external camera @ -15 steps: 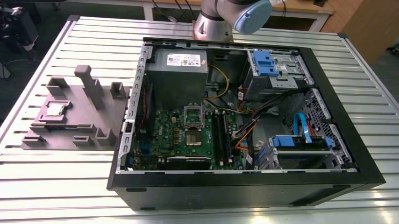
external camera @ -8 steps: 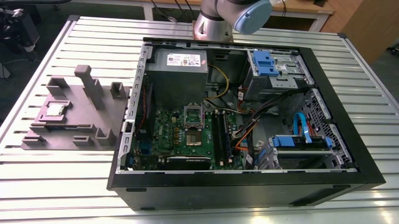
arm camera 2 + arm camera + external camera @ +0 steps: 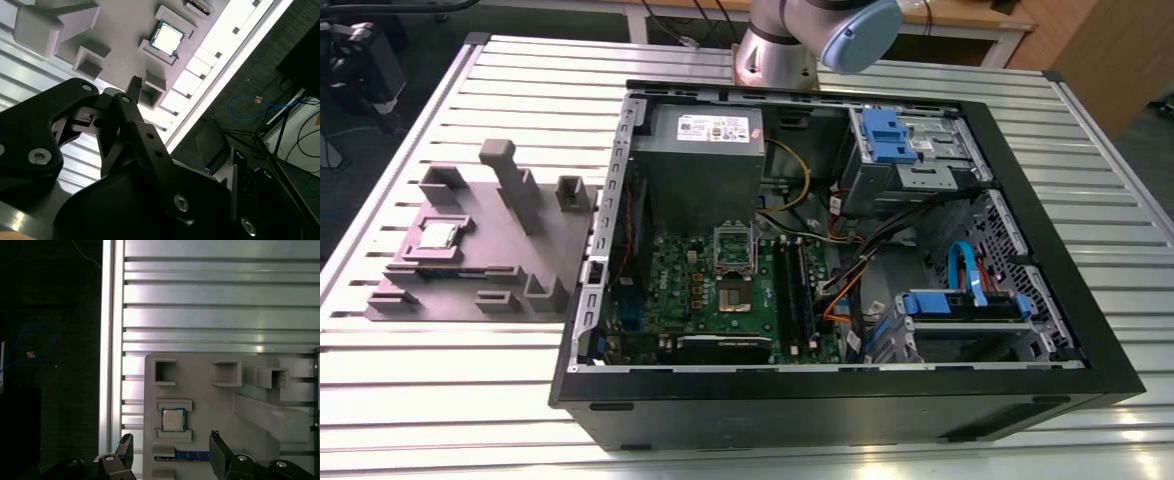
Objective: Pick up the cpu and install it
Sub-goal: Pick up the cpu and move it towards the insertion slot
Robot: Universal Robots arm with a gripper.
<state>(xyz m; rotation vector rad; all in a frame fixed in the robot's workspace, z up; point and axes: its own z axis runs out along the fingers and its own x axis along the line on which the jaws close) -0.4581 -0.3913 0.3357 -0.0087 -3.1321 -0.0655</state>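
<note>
The cpu (image 3: 438, 236), a small flat square with a silvery metal top and pale rim, lies in a recess of the grey block (image 3: 520, 275) on the worktop (image 3: 454, 385), at the exterior view's left of the open computer case (image 3: 854, 405). The pincer (image 3: 171, 437) hangs over it, released and empty.

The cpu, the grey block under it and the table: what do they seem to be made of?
The cpu: its top looks like metal, silvery-grey with a soft sheen, inside a thin pale rim. The grey block: probably plastic, matte and uniform in colour. The table: likely aluminium, ribbed slats that reflect light brightly.
</note>
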